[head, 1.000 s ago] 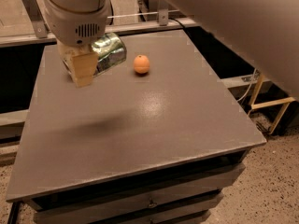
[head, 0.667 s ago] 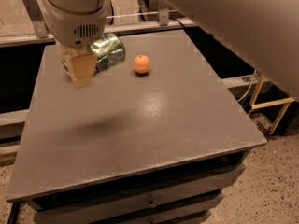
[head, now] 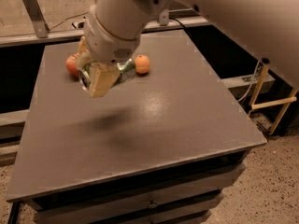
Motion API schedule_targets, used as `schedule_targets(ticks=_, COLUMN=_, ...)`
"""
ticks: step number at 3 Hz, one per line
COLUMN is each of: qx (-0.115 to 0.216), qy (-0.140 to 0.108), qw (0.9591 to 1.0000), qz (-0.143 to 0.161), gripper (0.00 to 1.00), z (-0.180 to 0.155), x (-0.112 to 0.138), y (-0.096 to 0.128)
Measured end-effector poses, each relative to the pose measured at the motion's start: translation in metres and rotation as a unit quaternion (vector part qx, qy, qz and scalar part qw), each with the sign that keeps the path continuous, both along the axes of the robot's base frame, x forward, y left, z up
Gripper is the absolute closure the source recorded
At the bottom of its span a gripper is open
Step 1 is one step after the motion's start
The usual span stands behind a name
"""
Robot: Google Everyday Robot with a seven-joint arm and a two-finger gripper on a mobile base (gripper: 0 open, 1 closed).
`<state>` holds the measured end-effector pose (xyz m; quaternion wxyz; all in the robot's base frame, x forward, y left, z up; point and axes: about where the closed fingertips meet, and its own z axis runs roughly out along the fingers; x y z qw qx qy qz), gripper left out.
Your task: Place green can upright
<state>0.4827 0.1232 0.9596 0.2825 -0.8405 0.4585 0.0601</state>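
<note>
A small round orange fruit [head: 141, 64] is sitting toward the far side of the flat grey surface [head: 177, 125]. A reddish-orange apple [head: 72, 65] is lying well apart, nearer the far-left edge. The end effector [head: 105, 78] is hovering between them.

No writing, brand or number can be read anywhere; the label on the green can [head: 125, 72] is too blurred to make out. The hand [head: 104, 77] hangs above the desk [head: 187, 125], toward its far left, clasping that can.
</note>
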Motion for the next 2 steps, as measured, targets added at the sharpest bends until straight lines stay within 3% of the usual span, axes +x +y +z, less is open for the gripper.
schedule_targets(ticks=1, qx=0.104, qy=0.005, qw=0.9945, qz=-0.002, gripper=1.0, z=-0.018, x=0.022, y=-0.017)
schedule_targets(ticks=2, qx=0.17, qy=-0.013, qw=0.9853, qz=-0.011, gripper=1.0, z=-0.009, x=0.034, y=-0.026)
